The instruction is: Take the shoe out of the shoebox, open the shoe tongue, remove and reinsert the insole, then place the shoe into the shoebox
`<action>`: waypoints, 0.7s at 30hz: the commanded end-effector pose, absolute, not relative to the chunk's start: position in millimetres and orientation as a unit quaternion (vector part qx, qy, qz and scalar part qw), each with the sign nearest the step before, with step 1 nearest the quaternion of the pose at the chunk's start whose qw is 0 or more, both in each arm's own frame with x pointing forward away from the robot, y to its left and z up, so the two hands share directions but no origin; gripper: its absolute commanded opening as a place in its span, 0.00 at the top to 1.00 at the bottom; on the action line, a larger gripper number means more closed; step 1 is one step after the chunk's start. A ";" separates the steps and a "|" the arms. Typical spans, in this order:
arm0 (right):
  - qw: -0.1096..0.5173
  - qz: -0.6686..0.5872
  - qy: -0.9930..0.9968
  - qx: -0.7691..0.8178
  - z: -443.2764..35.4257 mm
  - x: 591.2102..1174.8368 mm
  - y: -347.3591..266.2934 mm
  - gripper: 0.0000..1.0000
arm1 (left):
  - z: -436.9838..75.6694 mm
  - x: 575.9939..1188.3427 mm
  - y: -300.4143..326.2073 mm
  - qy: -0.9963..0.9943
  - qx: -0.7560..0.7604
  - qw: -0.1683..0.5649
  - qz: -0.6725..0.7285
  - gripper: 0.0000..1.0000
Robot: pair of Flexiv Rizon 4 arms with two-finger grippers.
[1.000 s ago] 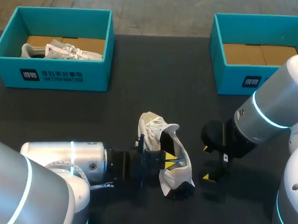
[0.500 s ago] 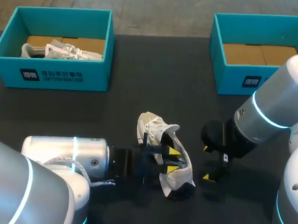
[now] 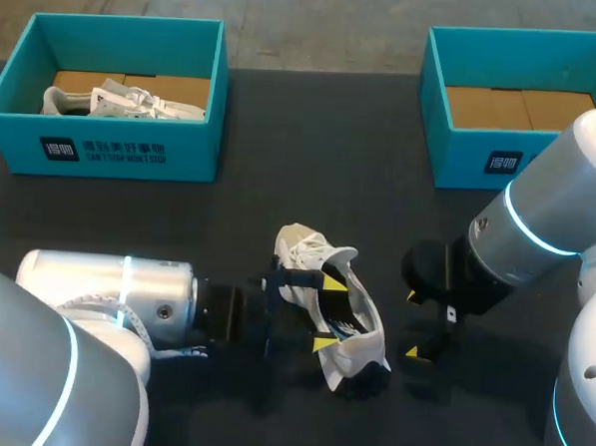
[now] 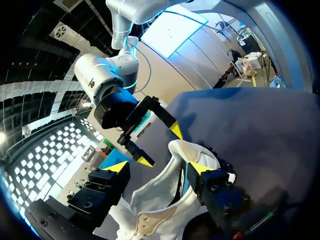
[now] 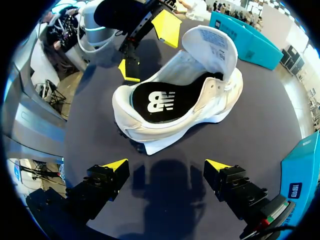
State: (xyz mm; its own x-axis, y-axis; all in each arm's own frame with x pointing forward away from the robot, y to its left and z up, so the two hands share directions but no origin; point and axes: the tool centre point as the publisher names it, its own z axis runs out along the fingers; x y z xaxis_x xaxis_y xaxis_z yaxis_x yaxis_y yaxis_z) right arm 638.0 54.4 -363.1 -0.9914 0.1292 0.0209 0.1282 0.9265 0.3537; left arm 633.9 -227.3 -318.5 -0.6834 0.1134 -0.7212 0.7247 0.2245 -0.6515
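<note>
head camera looks down from behind; both wrist cameras, close in, face the white fabric sneaker [image 3: 304, 251] from opposite sides.

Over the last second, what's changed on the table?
The left gripper drew back toward its own side, and its fingers spread wider, tips now over the shoe's opening. The shoe barely shifted. The right gripper stayed put, open beside the shoe.

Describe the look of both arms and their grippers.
Left arm and right arm: rounded silver-grey casings, glowing light-blue rings at the joints, black wrist sections. Left gripper and right gripper: black, blocky, bolted, with bright yellow wedge-shaped tips.
</note>
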 end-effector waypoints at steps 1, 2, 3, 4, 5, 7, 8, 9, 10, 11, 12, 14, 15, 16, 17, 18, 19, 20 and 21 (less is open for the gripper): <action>0.003 0.179 0.982 0.066 -363.5 636.5 54.5 0.00 | -309.3 633.7 -213.6 0.735 0.301 0.270 -0.544 0.28; 0.003 0.179 0.982 0.066 -363.5 636.5 54.5 0.00 | -308.2 634.6 -211.8 0.736 0.306 0.268 -0.541 0.28; 0.003 0.179 0.982 0.066 -363.5 636.5 54.5 0.00 | -307.1 635.4 -210.1 0.737 0.314 0.268 -0.536 0.29; 0.003 0.179 0.982 0.066 -363.5 636.5 54.5 0.00 | -306.1 636.5 -208.3 0.738 0.320 0.268 -0.530 0.29; 0.003 0.179 0.982 0.066 -363.5 636.5 54.5 0.00 | -305.0 637.7 -206.7 0.739 0.330 0.264 -0.525 0.31; 0.003 0.179 0.982 0.066 -363.5 636.5 54.5 0.00 | -302.8 639.2 -203.8 0.740 0.348 0.262 -0.513 0.37; 0.003 0.179 0.982 0.066 -363.5 636.5 54.5 0.00 | -301.6 640.2 -202.8 0.741 0.358 0.258 -0.506 0.44; 0.003 0.179 0.982 0.066 -363.5 636.5 54.5 0.00 | -300.9 640.7 -201.9 0.741 0.369 0.254 -0.500 0.52; 0.003 0.179 0.982 0.066 -363.5 636.5 54.5 0.00 | -300.0 641.4 -200.8 0.742 0.377 0.255 -0.492 0.55; 0.003 0.179 0.982 0.066 -363.5 636.5 54.5 0.00 | -299.3 642.1 -200.1 0.742 0.388 0.250 -0.486 0.61; 0.003 0.182 0.981 0.064 -362.2 637.4 54.0 0.00 | -298.9 642.4 -199.4 0.743 0.396 0.248 -0.479 0.78; 0.003 0.182 0.981 0.065 -358.4 638.4 51.0 0.00 | -297.4 643.3 -198.1 0.744 0.415 0.240 -0.465 1.00; 0.005 0.185 0.981 0.065 -356.0 638.3 49.0 0.00 | -296.6 643.4 -197.8 0.744 0.424 0.237 -0.458 1.00; 0.005 0.186 0.981 0.064 -353.3 638.2 46.9 0.00 | -295.6 643.8 -197.4 0.745 0.431 0.235 -0.451 1.00; 0.006 0.186 0.981 0.064 -350.7 638.0 44.5 0.00 | -294.8 644.5 -197.1 0.746 0.438 0.230 -0.447 1.00; 0.006 0.187 0.980 0.064 -348.2 638.0 41.5 0.00 | -293.7 645.2 -196.8 0.746 0.444 0.228 -0.441 1.00; 0.005 0.188 0.980 0.064 -345.6 637.8 38.8 0.00 | -292.7 645.8 -196.6 0.746 0.454 0.222 -0.434 1.00; 0.006 0.190 0.980 0.063 -342.6 637.6 35.6 0.00 | -292.0 645.7 -196.1 0.745 0.464 0.212 -0.429 1.00; 0.004 0.195 0.979 0.063 -340.0 637.5 32.6 0.00 | -291.6 645.4 -195.5 0.746 0.474 0.208 -0.420 1.00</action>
State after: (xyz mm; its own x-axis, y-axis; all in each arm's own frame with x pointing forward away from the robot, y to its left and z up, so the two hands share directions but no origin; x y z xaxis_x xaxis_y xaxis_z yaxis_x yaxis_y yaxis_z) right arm 644.5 48.9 -354.8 -0.9916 0.1284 0.0142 0.1247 0.9229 0.3643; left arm 642.0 -197.1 -298.0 -0.4788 0.3982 -0.7824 0.8778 0.2034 -0.4337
